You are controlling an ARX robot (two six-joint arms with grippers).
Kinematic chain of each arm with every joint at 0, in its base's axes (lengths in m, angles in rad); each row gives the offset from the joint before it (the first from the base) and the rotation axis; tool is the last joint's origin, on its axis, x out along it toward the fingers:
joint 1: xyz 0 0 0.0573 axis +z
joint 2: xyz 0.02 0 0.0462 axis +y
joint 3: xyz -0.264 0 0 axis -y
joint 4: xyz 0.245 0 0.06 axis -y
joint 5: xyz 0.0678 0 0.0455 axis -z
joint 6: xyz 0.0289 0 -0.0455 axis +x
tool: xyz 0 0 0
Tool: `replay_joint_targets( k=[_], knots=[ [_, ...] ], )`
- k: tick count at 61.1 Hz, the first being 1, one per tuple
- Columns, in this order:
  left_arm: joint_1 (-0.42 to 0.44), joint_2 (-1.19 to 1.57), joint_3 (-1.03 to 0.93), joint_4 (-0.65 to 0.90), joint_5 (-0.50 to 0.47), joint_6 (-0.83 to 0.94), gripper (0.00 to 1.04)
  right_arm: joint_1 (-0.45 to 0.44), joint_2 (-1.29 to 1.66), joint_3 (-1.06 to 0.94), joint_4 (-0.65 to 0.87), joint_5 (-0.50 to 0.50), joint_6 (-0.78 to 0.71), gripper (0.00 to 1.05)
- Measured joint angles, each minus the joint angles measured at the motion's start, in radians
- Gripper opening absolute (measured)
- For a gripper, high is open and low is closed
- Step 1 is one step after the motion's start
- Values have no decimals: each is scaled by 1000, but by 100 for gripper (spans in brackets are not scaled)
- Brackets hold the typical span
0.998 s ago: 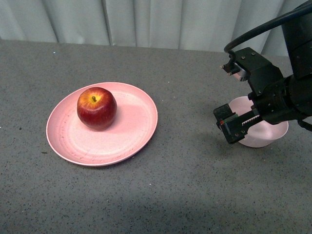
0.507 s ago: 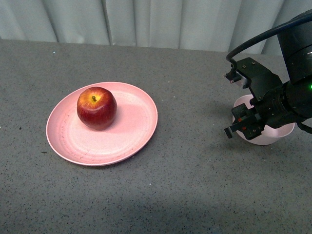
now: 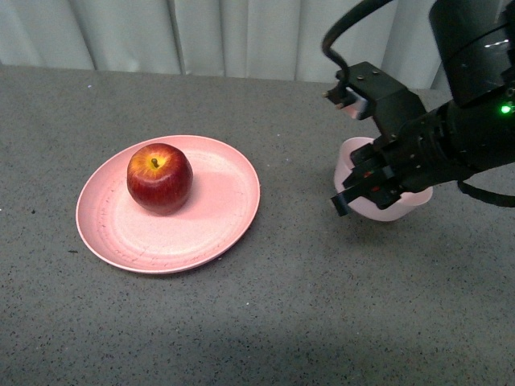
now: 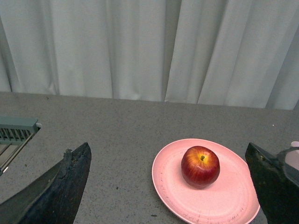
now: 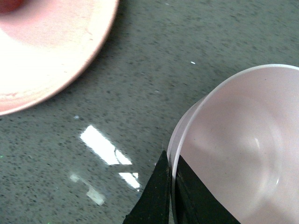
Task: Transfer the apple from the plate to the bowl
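The dark-red apple (image 3: pixel 159 178) with its yellow patch at the stem sits on the wide salmon-pink plate (image 3: pixel 217 217), left of centre on the grey table. My right gripper (image 3: pixel 360 181) is shut on the rim of the small pale-pink bowl (image 3: pixel 394 207) and holds it to the right of the plate. In the right wrist view the two black fingers pinch the bowl's wall (image 5: pixel 175 144), one inside and one outside; the bowl (image 5: pixel 238 144) is empty. My left gripper (image 4: pixel 170 186) is open, well back from the apple (image 4: pixel 200 166) and plate (image 4: pixel 173 186).
A pale curtain (image 3: pixel 241 36) closes off the far edge of the table. A grey-green ribbed object (image 4: pixel 16 130) shows at the side of the left wrist view. The plate's edge (image 5: pixel 56 56) lies close to the bowl in the right wrist view.
The right gripper has closed on the bowl's rim and carried it left and slightly up, toward the plate. Apple and plate have not moved.
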Motion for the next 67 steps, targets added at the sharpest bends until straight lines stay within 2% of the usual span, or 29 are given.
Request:
replay_joint_targets(
  k=[10, 51, 67],
  knots=[
    [0, 0, 0, 0, -1, 0, 98, 47, 8, 14, -11, -14, 4, 1],
    [0, 0, 0, 0, 0, 0, 98, 127, 67, 56, 4, -74, 3, 1],
    [0, 0, 0, 0, 0, 0, 98, 117, 45, 0, 118, -111, 17, 40]
  ],
)
